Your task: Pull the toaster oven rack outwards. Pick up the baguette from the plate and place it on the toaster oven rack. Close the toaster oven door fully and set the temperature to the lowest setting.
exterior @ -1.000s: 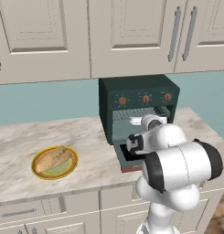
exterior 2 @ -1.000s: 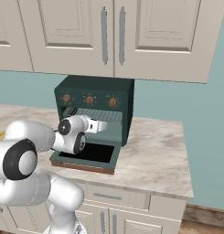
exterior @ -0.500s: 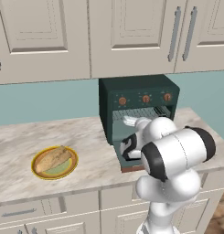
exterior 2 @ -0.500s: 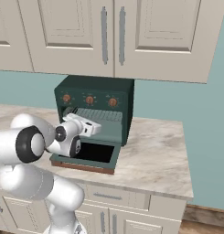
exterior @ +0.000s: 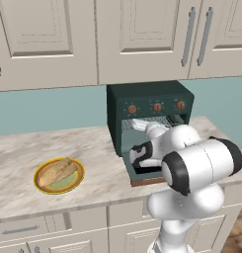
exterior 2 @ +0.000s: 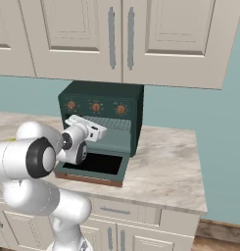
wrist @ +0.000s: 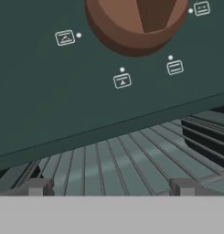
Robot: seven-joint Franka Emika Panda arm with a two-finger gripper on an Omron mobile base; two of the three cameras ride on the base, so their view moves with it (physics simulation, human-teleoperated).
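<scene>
Gripper (wrist: 111, 187) open at toaster oven rack (wrist: 131, 160); knob (wrist: 136, 23) icons, no text.

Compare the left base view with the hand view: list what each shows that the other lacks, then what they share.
Left base view alone: the plate with the baguette lying on it, the counter, the wall cabinets, the folded-down oven door, and all three knobs. Hand view alone: the small white setting icons printed around one knob, and the gripper's two open fingertips low over the rack. Both: the dark green toaster oven front and the wire rack beneath it.
</scene>
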